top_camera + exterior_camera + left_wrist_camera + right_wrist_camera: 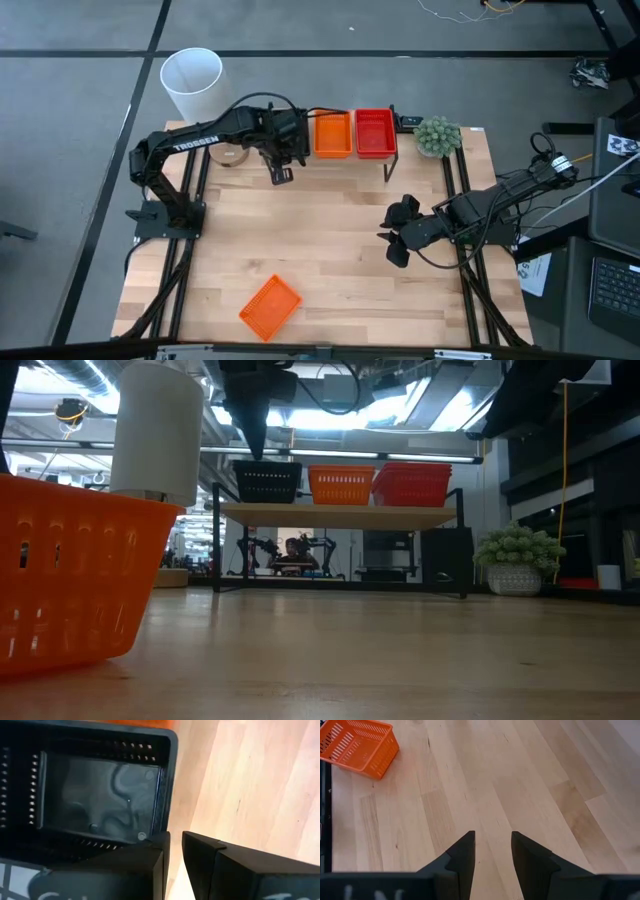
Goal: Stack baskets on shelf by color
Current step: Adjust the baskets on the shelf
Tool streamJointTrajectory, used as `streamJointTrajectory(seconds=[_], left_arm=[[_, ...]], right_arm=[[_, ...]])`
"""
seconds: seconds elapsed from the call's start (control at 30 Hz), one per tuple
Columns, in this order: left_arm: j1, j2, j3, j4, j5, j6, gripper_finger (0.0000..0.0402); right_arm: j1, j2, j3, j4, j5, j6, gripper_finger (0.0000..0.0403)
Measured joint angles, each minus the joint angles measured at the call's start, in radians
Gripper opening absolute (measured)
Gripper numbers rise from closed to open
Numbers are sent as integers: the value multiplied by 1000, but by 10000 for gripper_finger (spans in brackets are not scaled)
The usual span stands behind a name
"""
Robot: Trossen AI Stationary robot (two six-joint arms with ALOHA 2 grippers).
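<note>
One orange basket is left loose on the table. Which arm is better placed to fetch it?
Probably the right. Its gripper hangs open over bare table, empty, with the loose orange basket in its wrist view. The left gripper is up at the shelf, by the black basket.

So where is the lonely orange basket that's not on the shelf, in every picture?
High view: the loose orange basket lies on the tabletop near the bottom edge, left of centre.
Low view: it fills the left foreground.
Left wrist view: not in it.
Right wrist view: top left corner.
Shared landmark: the shelf, far across the table from the basket in the high and low views.
</note>
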Motion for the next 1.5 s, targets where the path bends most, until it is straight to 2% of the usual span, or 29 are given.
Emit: streamJointTrajectory(seconds=[0.3, 0.43, 0.6, 0.7, 1.27, 1.5], left_arm=[[-5, 0, 0, 22, -98, 26, 41], [-34, -3, 0, 22, -87, 27, 41], [-61, 3, 0, -12, -18, 31, 41], [-51, 18, 0, -52, -24, 25, 41], [-5, 24, 0, -45, -46, 25, 41], [-5, 24, 0, -62, -99, 21, 41]], right_arm=[[0, 0, 0, 0, 0, 0, 126], [0, 0, 0, -1, 3, -2, 126], [0, 0, 0, -1, 9, -1, 126], [0, 0, 0, -1, 9, 0, 126], [0, 0, 0, -1, 8, -1, 126], [0, 0, 0, -1, 8, 0, 126]])
